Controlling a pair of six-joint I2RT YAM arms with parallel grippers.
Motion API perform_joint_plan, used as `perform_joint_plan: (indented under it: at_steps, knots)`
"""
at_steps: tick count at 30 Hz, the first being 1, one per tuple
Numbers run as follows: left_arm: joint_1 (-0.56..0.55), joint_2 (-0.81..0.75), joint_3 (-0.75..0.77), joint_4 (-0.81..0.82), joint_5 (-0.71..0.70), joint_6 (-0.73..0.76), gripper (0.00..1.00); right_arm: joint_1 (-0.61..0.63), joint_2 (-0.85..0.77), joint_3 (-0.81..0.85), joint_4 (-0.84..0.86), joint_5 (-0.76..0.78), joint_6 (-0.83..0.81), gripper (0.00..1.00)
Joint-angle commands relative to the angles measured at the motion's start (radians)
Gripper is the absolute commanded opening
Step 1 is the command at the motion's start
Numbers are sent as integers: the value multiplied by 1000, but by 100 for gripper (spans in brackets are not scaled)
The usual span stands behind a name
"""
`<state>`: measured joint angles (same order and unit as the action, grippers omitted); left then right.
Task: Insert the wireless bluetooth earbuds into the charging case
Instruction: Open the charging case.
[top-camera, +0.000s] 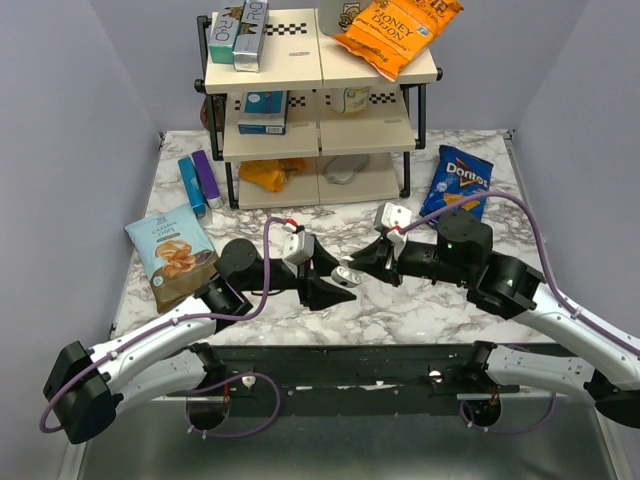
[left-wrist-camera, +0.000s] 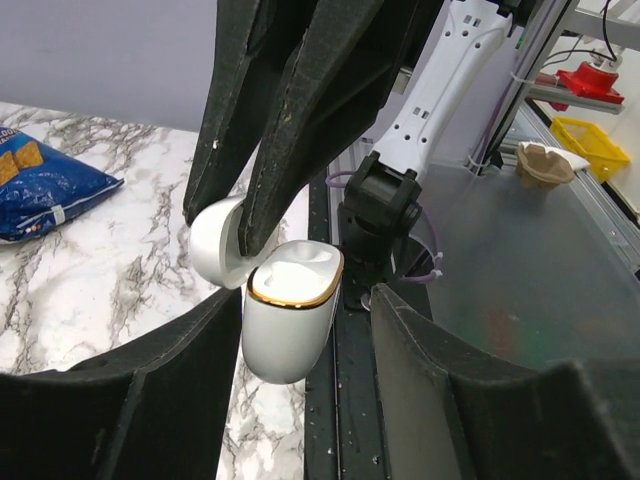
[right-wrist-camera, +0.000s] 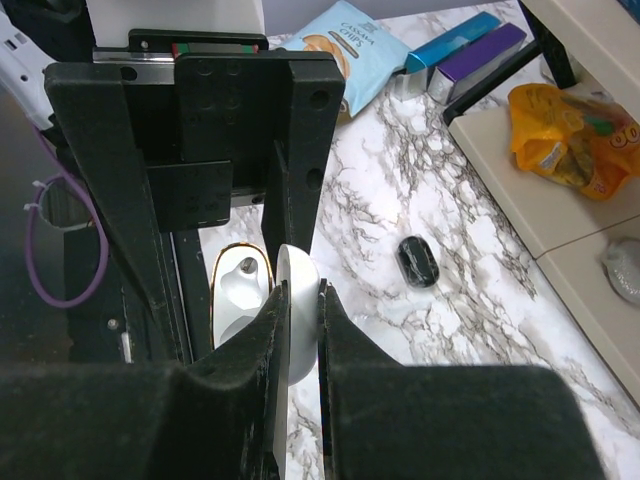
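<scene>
You had the right gripper (right-wrist-camera: 300, 292) clamped on the lid (left-wrist-camera: 215, 245) of the charging case (left-wrist-camera: 290, 325) while the half-open left gripper (left-wrist-camera: 305, 305) straddled its body, unclamped.

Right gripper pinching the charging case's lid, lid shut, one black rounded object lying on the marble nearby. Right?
Not quite: the lid is flipped open, not shut. The left wrist view shows the charging case with its gold-rimmed mouth exposed. The rest holds: the right gripper pinches the lid, and one black rounded object lies on the marble table nearby.
</scene>
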<state>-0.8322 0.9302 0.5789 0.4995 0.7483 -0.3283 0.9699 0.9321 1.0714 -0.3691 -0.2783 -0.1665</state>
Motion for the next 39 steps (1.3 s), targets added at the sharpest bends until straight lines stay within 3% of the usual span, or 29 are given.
perform_joint_plan:
  at_steps: [1, 9, 17, 21, 24, 25, 27, 28, 30, 34, 39]
  knots:
    - [5, -7, 24, 37, 25, -6, 59, 9, 11, 16, -21, -15, -10, 1]
    - [5, 2, 19, 17, 3, 11, 53, 9, 28, 27, -19, -16, -8, 1]
    - [5, 19, 18, 13, 19, 20, 34, 12, 36, 33, -27, -18, -8, 1]
    - [5, 15, 10, 20, 14, 21, 31, 10, 40, 35, -30, -18, -8, 1]
    - [5, 13, 6, 28, 7, 20, 20, 12, 45, 36, -31, -18, -7, 1]
    - [5, 12, 3, 33, 2, 20, 9, 12, 45, 39, -31, -16, -5, 1]
    - [5, 6, -17, 66, -22, 11, 0, 10, 43, 42, -25, -4, 12, 16]
    - [5, -2, -28, 83, -35, -3, 0, 12, 40, 42, -22, 1, 18, 39]
    - [4, -27, -66, 135, -70, -17, 0, 12, 31, 39, 4, 42, 57, 59]
    - [4, -79, -119, 162, -189, -28, 0, 6, -6, 36, 51, 142, 125, 74]
    - [-11, -229, -215, 148, -412, -29, 0, -25, -67, -60, 151, 343, 229, 76]
